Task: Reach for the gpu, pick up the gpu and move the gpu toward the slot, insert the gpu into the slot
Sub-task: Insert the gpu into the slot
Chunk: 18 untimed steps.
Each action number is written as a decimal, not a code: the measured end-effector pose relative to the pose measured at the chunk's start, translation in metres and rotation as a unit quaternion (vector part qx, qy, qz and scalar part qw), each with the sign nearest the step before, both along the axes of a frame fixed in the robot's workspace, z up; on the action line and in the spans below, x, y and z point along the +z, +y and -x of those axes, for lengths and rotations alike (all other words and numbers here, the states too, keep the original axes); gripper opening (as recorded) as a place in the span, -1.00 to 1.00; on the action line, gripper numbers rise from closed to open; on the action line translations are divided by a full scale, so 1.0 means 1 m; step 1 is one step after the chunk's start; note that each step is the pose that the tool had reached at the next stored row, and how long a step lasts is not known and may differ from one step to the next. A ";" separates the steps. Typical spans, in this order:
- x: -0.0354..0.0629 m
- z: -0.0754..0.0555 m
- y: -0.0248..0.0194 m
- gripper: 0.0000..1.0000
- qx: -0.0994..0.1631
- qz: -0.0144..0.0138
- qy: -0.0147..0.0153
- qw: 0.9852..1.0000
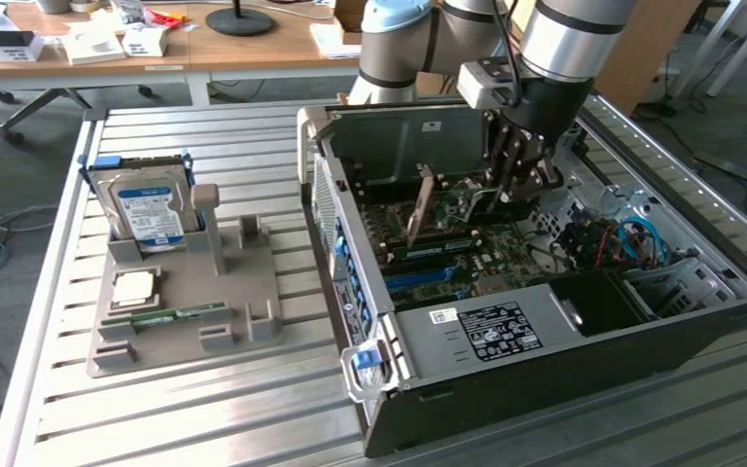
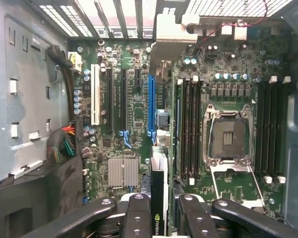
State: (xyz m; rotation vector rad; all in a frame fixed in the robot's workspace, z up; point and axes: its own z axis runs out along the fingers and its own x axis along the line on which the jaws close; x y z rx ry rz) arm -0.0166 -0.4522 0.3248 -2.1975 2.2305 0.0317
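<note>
My gripper (image 1: 525,180) reaches down into the open computer case (image 1: 685,331) and is shut on the gpu (image 1: 475,202), a thin black card held on edge above the motherboard. In the wrist view the gpu (image 2: 159,173) runs edge-on between my two black fingers (image 2: 137,215), with a dark logo label near the grip and its silver end bracket (image 2: 175,42) at the far end by the case's rear wall. The long blue slot (image 2: 151,101) lies on the motherboard just beside the card's edge. I cannot tell whether the card touches the slot.
Black memory slots (image 2: 188,129), an open CPU socket (image 2: 229,136), a silver heatsink (image 2: 122,172) and a cable bundle (image 2: 63,144) surround the slot. Beside the case, a grey fixture (image 1: 250,282) holds a hard drive (image 1: 151,209), a CPU chip (image 1: 136,285) and a memory stick (image 1: 172,314).
</note>
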 end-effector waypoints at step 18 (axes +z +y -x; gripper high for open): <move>-0.0189 0.001 0.0000 -0.47 0.000 0.000 0.000 1.000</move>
